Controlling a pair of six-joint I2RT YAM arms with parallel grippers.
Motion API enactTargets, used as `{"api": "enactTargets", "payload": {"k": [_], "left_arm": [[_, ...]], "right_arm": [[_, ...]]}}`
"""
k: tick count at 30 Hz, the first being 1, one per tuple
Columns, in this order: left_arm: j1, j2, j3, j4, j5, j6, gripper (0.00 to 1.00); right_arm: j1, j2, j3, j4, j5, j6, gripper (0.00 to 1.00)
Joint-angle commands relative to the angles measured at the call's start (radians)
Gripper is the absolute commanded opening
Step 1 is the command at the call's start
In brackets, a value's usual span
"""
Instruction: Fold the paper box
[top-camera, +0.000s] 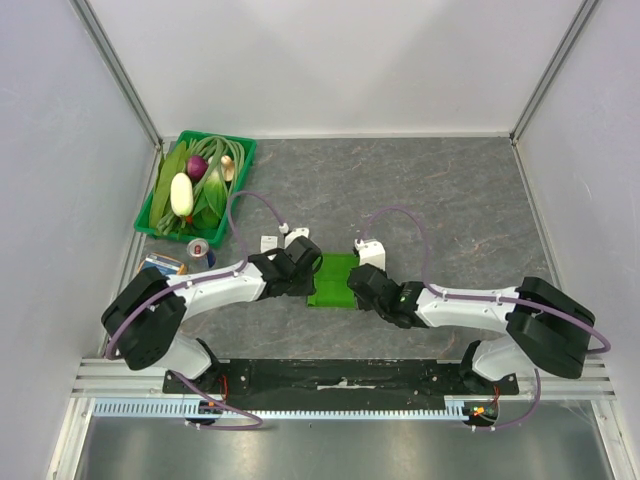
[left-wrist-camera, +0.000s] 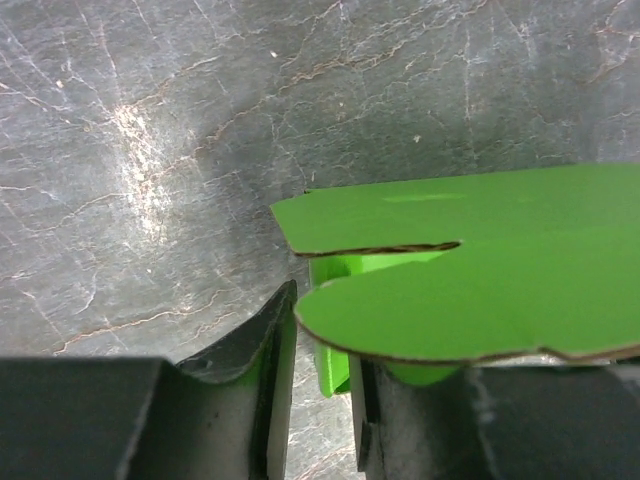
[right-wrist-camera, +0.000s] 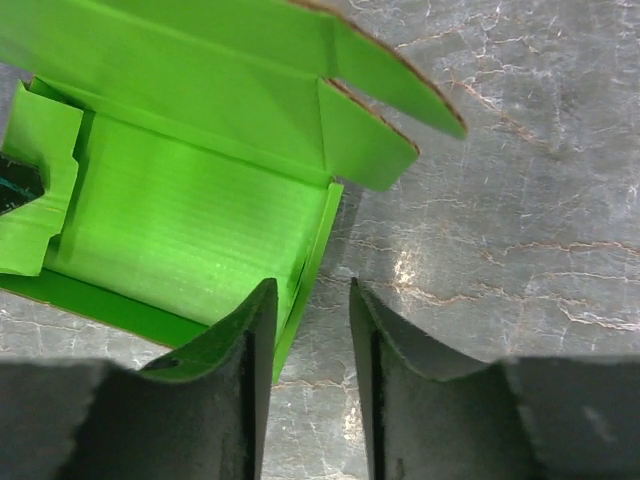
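**Box** (top-camera: 335, 272): lime card, half raised. It sits on the desk (top-camera: 450, 190) in the middle of the near half, between my two wrists. Its floor lies flat, the long walls are up, and the top flaps and tabs are loose and splayed.

**Left jaws:** narrow. An upright green panel (left-wrist-camera: 330, 365) stands in the gap, close against one finger (left-wrist-camera: 420, 430). I cannot tell whether I pinch it or only bracket it. A scalloped flap (left-wrist-camera: 480, 310) overhangs the jaws and hides that finger's tip.

**Right jaws:** narrow but parted, with desk showing through the gap. One finger (right-wrist-camera: 235, 390) is inside the box and the other (right-wrist-camera: 420, 400) outside. The end wall (right-wrist-camera: 308, 265) leans on the inner finger, unclamped.

**Step in hand (my judgement):** squaring the two ends, each wrist at its own end of the box. The lid is not yet closed, so the task is about midway.

**Next move calls for:**
- a light close on each end wall;
- both ends drawn upright together, so the floor does not lift or skew;
- loose tabs turned inward before any flap comes down.

Thin card will likely buckle under a hard squeeze.

**In the way:**
- the overhanging flap above my left jaws;
- the splayed flaps (right-wrist-camera: 370, 140) at the far wall;
- my own wrists, which are close together over a small box.

**Also present:**
- crate (top-camera: 222, 139) of vegetables at far left, well apart from the box;
- can (top-camera: 198, 250) just beside my left arm, which I judge a wide elbow swing could reach.
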Motion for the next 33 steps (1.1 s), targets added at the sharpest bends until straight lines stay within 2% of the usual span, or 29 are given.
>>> {"api": "enactTargets", "payload": {"k": [1, 8, 9, 11, 16, 18, 19, 20, 21, 23, 27, 33], "left_arm": [[-0.006, 0.029, 0.036, -0.001, -0.03, 0.025, 0.29], [-0.036, 0.051, 0.046, -0.018, -0.038, 0.011, 0.24], [-0.04, 0.051, 0.046, -0.019, -0.041, 0.01, 0.22], [-0.049, 0.064, 0.054, -0.036, -0.059, 0.007, 0.16], [-0.084, 0.133, 0.127, -0.106, -0.143, 0.008, 0.03], [-0.105, 0.194, 0.166, -0.189, -0.2, -0.016, 0.02], [-0.139, 0.222, 0.219, -0.232, -0.285, -0.036, 0.02], [-0.15, 0.265, 0.252, -0.355, -0.324, -0.065, 0.02], [-0.159, 0.347, 0.282, -0.411, -0.358, -0.143, 0.02], [-0.194, 0.421, 0.324, -0.479, -0.435, -0.199, 0.02], [-0.216, 0.505, 0.321, -0.409, -0.411, -0.211, 0.02], [-0.219, 0.42, 0.287, -0.302, -0.377, -0.124, 0.02]], "right_arm": [[0.0, 0.025, 0.023, 0.061, 0.01, -0.016, 0.39], [0.0, 0.082, 0.029, 0.076, 0.005, -0.001, 0.27], [0.002, 0.082, 0.028, 0.079, 0.002, -0.001, 0.21], [0.002, 0.086, 0.026, 0.082, -0.009, 0.003, 0.18], [0.016, 0.115, 0.043, 0.105, -0.006, 0.007, 0.01], [0.025, 0.126, 0.051, 0.091, 0.022, 0.027, 0.0], [0.028, 0.132, 0.052, 0.093, 0.029, 0.041, 0.0], [0.035, 0.135, 0.051, 0.091, 0.04, 0.083, 0.0], [0.043, 0.132, 0.048, 0.059, 0.08, 0.11, 0.0], [0.069, 0.12, 0.028, 0.062, 0.121, 0.171, 0.0], [0.075, 0.079, -0.008, 0.119, 0.135, 0.187, 0.0], [0.075, 0.057, -0.023, 0.121, 0.151, 0.19, 0.0]]}}
